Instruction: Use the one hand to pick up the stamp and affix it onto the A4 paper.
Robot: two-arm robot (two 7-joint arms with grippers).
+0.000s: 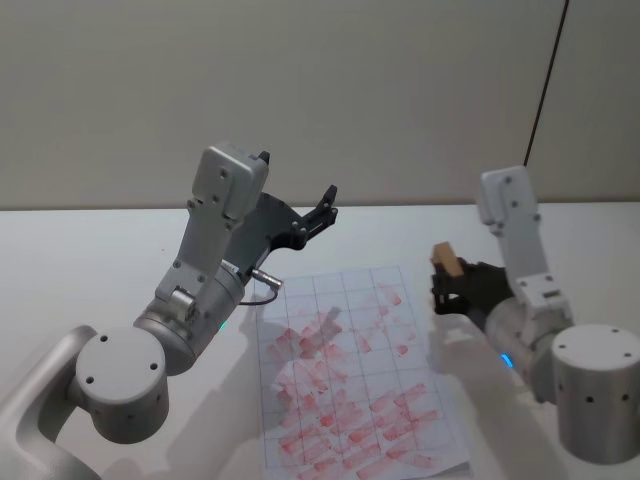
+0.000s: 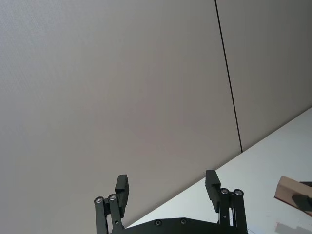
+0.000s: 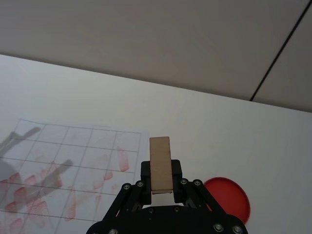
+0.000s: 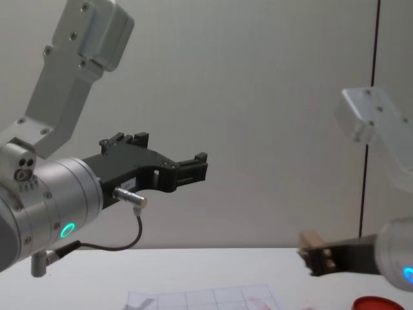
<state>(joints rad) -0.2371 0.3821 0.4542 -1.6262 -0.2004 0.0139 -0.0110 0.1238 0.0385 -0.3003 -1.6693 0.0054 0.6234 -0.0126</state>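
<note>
Holding the stamp (image 3: pixel 160 164) clamped between the two fingers of the right gripper (image 3: pixel 161 176), raised off the white table (image 1: pixel 80 250) just beside the right edge of the A4 paper (image 1: pixel 352 375). Gripped at the lower part of the block, with most of the tan wood projecting past the fingertips. Judged light and rigid: plain wood, unlikely to deform or crack under clamp pressure, though smooth faces could slip or twist if held off-centre. Recommended hold across the two flat side faces, as at present, keeping the inked end free. Sheet judged thin and liable to shift or lift on contact, so pressing straight down advised. Many red marks already spread over the grid, upper right boxes less filled. Red ink pad (image 3: pixel 226 197) lying on the table near the right gripper. Left gripper (image 1: pixel 322 207) parked high above the table, fingers apart and empty.
</note>
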